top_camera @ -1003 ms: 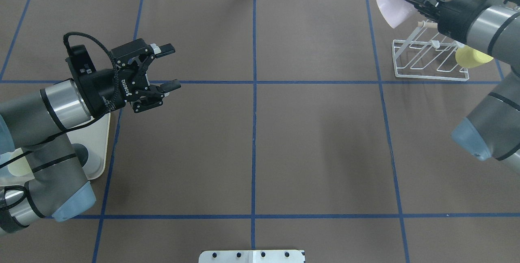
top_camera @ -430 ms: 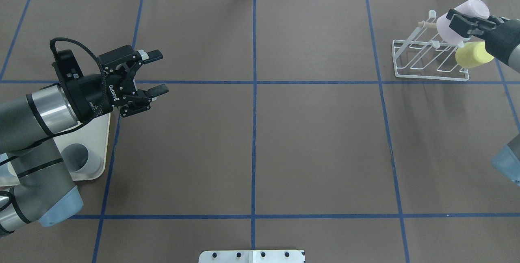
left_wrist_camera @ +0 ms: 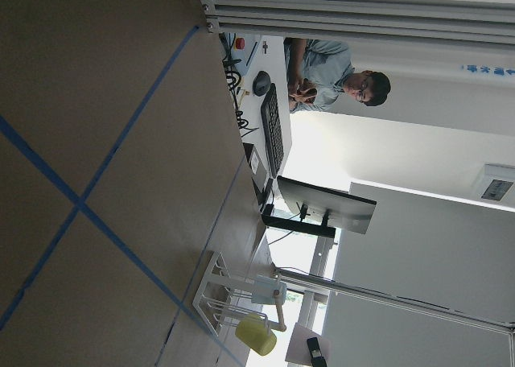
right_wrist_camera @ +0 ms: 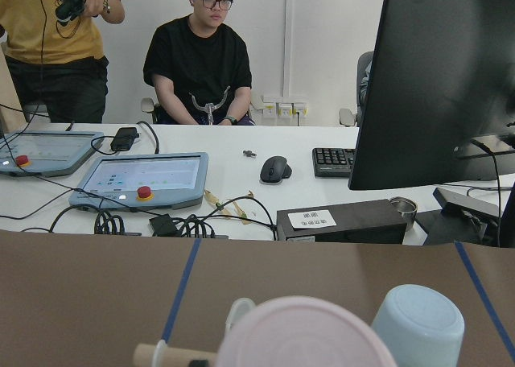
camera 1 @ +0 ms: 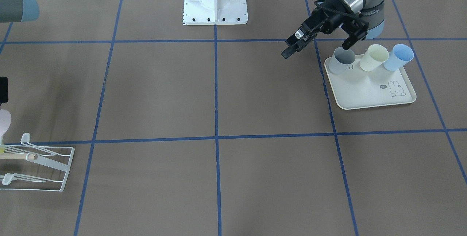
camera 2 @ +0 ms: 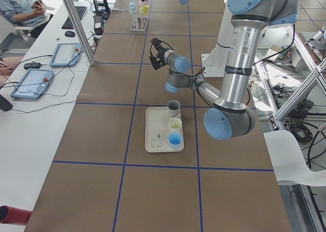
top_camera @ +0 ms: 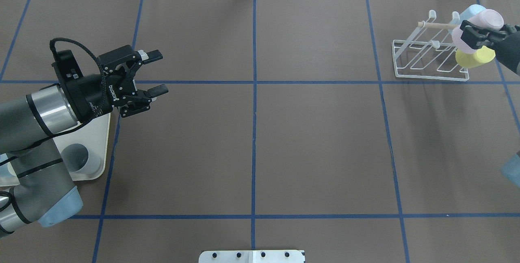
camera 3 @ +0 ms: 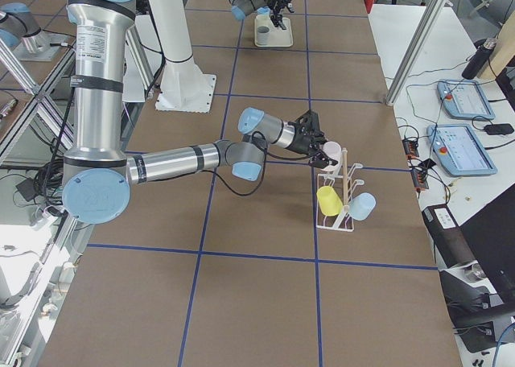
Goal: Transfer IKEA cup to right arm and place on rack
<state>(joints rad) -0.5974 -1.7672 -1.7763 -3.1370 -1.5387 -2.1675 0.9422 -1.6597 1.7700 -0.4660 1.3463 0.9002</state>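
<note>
The black two-finger right gripper point(top_camera: 475, 35) was seen clamped on a pale pink plastic cup point(top_camera: 489, 19). The cup was held on its side at the far right end of the small white wire rack point(top_camera: 430, 78). It was found close to the rack's light wooden dowel point(top_camera: 436, 25), just above a yellow cup point(top_camera: 475, 57) and beside a pale blue cup point(top_camera: 471, 11), both already hung on the rack. Whether the pink cup was touching a prong could not be told.

Well apart, across the brown table point(top_camera: 317, 141), the black left gripper point(top_camera: 159, 72) was kept raised with its fingers spread wide. It was positioned near a corner of the cream rounded tray with a rabbit drawing point(camera 1: 368, 97). On that tray a grey cup point(camera 1: 341, 61), a cream cup point(camera 1: 372, 57) and a light blue cup point(camera 1: 399, 56) were lined up along one edge.
</note>
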